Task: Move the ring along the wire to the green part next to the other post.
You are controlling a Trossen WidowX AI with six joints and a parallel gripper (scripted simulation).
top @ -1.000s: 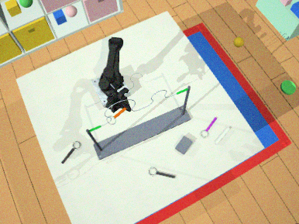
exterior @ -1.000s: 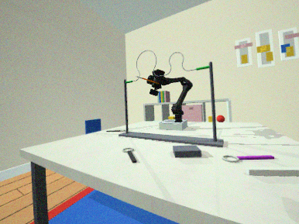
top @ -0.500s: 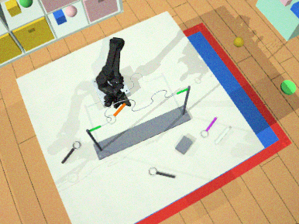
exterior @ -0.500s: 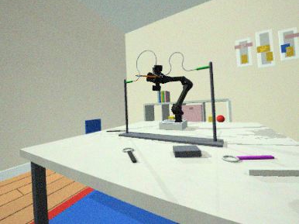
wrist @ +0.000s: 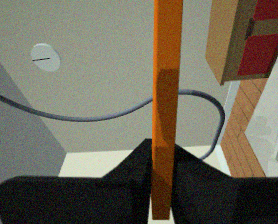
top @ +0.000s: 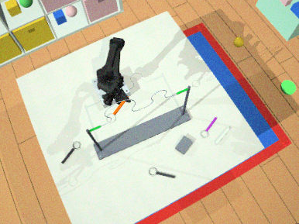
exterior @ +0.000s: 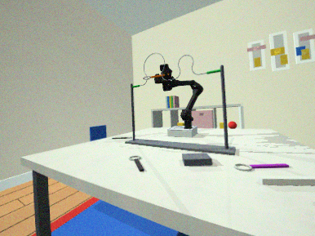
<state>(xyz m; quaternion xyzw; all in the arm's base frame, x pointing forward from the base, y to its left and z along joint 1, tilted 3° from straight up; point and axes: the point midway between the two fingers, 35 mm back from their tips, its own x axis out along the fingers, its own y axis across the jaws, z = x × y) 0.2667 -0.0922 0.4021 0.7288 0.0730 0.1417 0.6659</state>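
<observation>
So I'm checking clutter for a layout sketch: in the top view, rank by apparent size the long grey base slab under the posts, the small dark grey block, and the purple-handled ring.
1. Long grey base slab, clearly largest.
2. Small dark grey block.
3. Purple-handled ring: longer than the block, far thinner.
</observation>
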